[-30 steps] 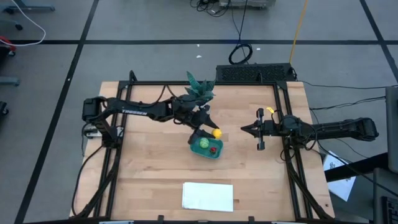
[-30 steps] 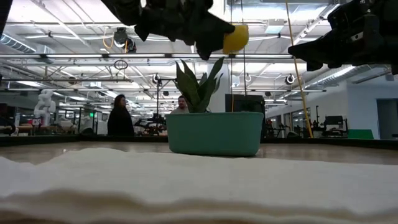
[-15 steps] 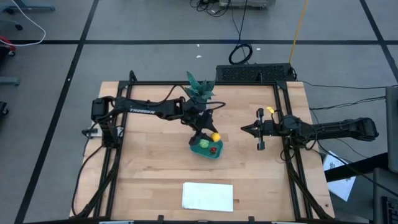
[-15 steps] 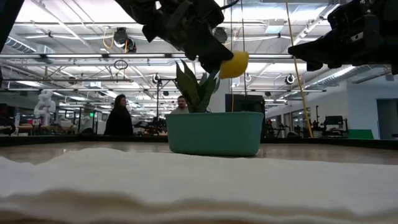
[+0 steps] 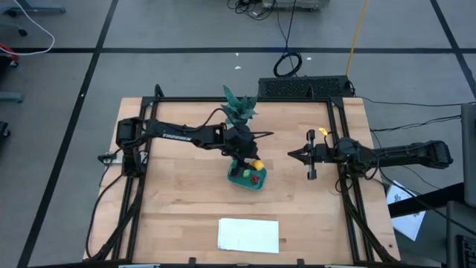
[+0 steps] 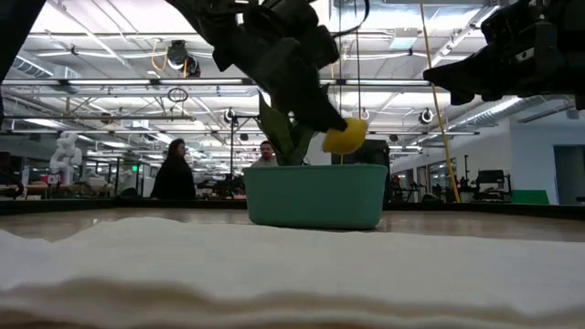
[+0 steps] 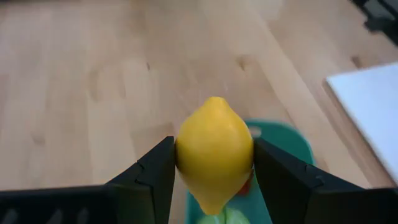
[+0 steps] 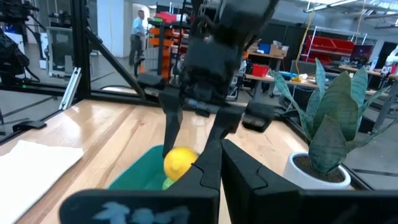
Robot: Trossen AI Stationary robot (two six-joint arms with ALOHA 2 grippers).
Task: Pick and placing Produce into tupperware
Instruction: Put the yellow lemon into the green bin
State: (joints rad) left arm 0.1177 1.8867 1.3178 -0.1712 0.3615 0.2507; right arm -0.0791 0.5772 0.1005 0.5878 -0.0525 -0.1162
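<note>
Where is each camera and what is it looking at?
High view: above, looking straight down at the table; both arms show.
Low view: at tabletop height, looking across at the tupperware; arms come in from above.
Left wrist view: on the left arm, looking past the left gripper holding the lemon.
Right wrist view: on the right arm, looking past the shut right gripper towards the left arm.
All four show the lemon.

light-green piece (image 7: 219, 217) cut by picture edge, red piece (image 7: 247, 183) mostly hidden
</note>
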